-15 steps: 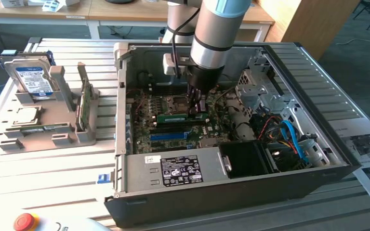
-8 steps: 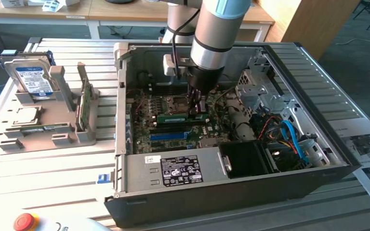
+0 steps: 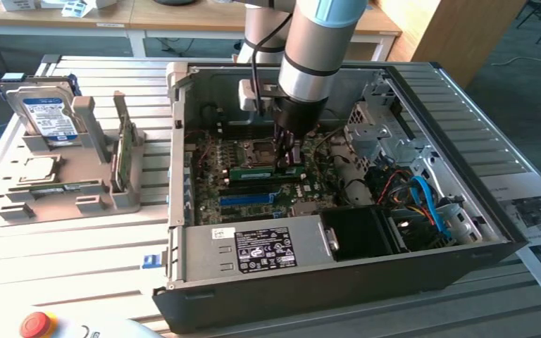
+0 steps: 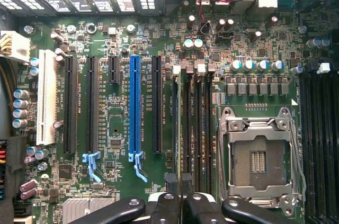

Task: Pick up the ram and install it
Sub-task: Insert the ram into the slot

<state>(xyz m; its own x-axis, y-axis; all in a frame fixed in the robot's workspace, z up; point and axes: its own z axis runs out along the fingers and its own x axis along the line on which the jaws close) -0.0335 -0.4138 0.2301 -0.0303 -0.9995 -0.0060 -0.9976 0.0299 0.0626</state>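
Observation:
The ram point(image 3: 263, 171) is a thin green stick lying level over the memory slots in the middle of the motherboard point(image 3: 216, 158), inside the open computer case point(image 3: 346, 278). My gripper point(image 3: 289, 156) comes straight down onto it, shut on its upper edge. In the wrist view the gripper point(image 4: 178, 182) has its two black fingertips point(image 4: 170, 180) close together. The ram point(image 4: 176, 128) runs away from them edge-on as a thin dark line, beside the black memory slots point(image 4: 198, 128) and the empty processor socket point(image 4: 259, 160).
A blue slot strip point(image 4: 134, 107) and black slots lie beside the ram. The power supply point(image 3: 251, 250), blue cables point(image 3: 425, 197) and drive cage point(image 3: 379, 130) crowd the case. Outside, on the exterior view's left, a holder point(image 3: 110, 197) carries a hard drive point(image 3: 50, 116), a processor point(image 3: 36, 169) and a green card point(image 3: 125, 151).

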